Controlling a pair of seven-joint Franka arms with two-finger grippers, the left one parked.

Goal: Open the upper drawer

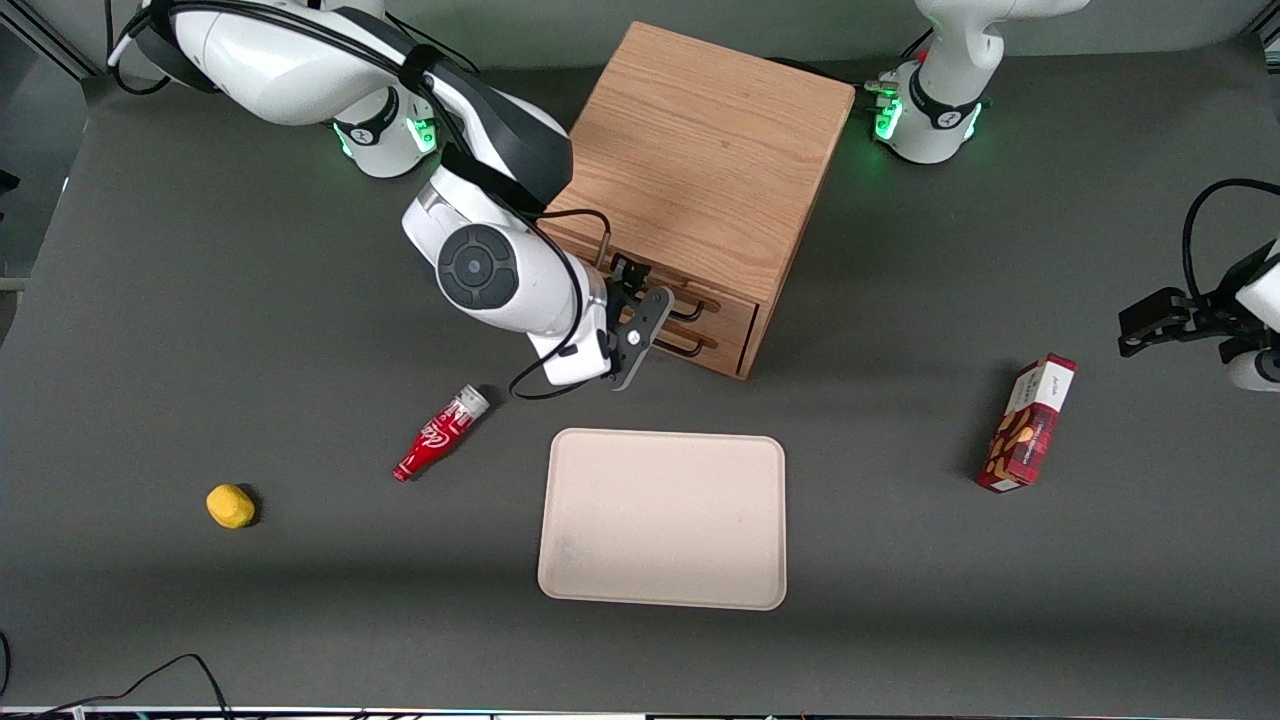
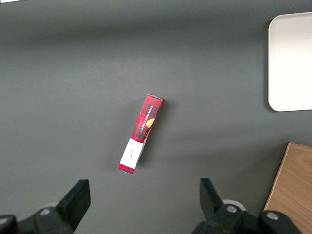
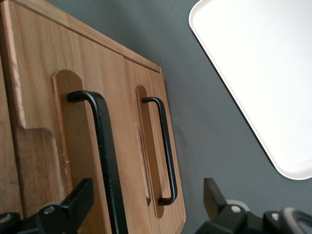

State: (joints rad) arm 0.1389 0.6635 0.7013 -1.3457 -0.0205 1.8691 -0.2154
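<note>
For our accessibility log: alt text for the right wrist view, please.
The open gripper hovers above the upper drawer handle of the wooden cabinet, the drawer shut. The lower drawer's handle runs alongside; a white tray lies on the gray table.

A beige tray (image 1: 662, 518) lies near the gripper (image 1: 640, 325), a red bottle (image 1: 441, 433) beside it, a yellow ball (image 1: 230, 506) and a red box (image 1: 1027, 423) well apart.

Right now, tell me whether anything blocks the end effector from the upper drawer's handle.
Nothing visible does. The end effector, open, sits right in front of the upper drawer, its handle below the spread fingers. The tray lies nearer the camera, apart.
</note>
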